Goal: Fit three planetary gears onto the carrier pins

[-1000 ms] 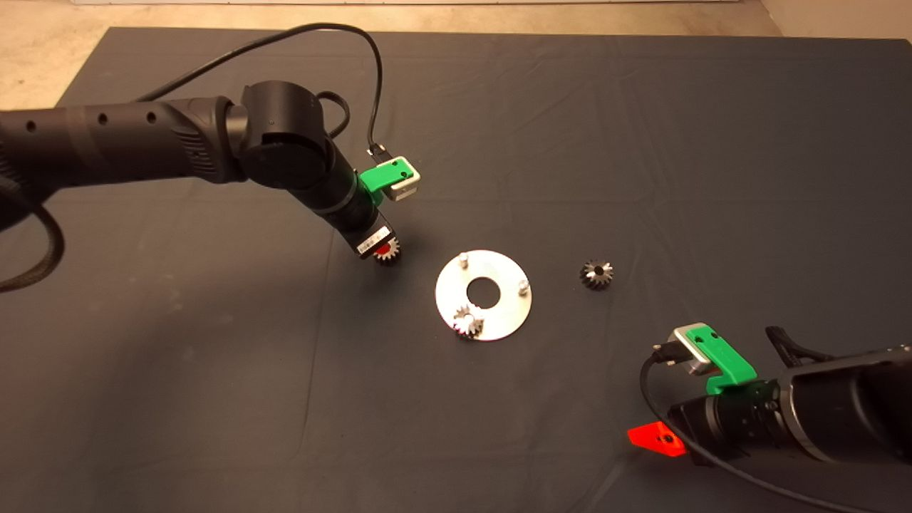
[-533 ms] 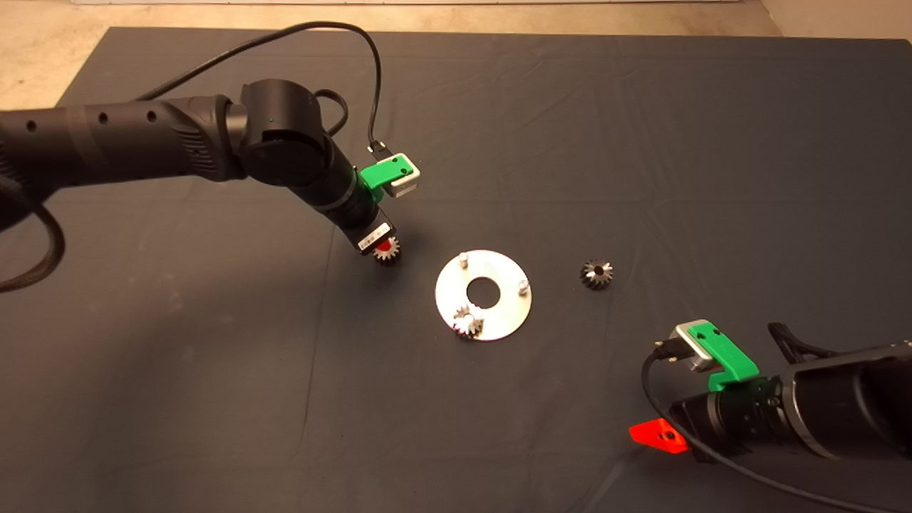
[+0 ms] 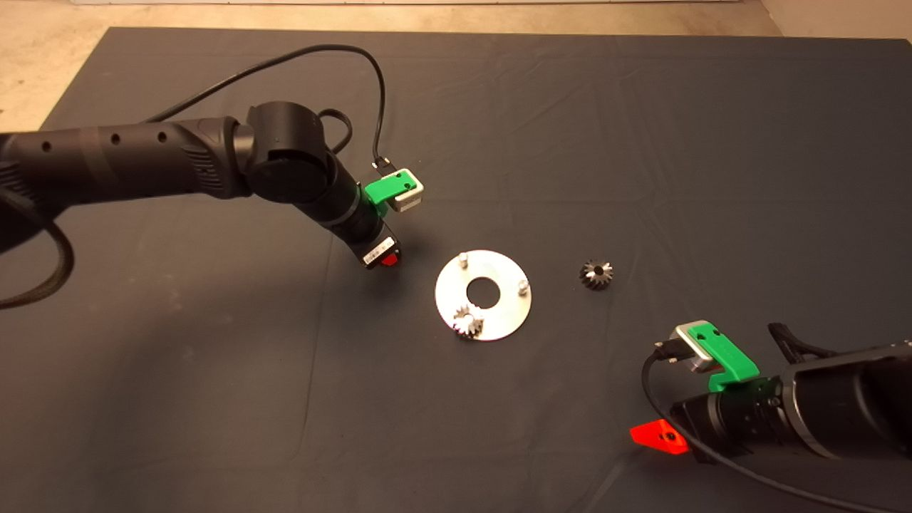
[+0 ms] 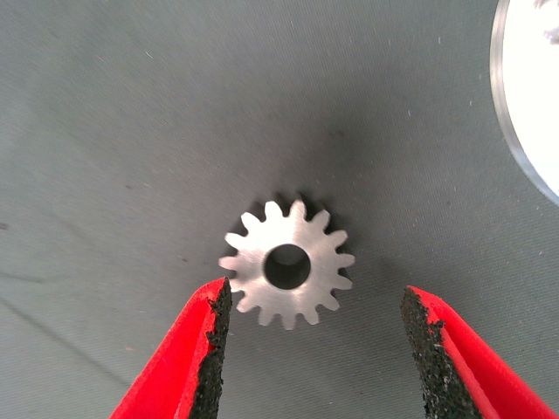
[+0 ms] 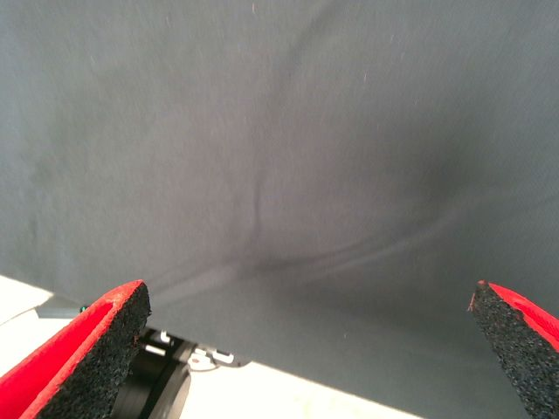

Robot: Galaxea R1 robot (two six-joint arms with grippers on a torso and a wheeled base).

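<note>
Straddling loose gear point(image 4: 286, 269), left gripper point(image 4: 314, 349) jaws apart, clear on the right only; plate point(image 4: 524, 105) near.

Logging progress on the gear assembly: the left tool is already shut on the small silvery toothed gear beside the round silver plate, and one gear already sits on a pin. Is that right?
Not quite. The left tool is open: in the left wrist view its black pads flank the small silvery toothed gear lying on the dark mat, a gap on the right only. One gear does sit on the round silver plate.

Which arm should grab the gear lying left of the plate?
Left. The left gripper hangs open right over that gear, fingers either side; the right gripper is parked at the mat's lower right.
</note>
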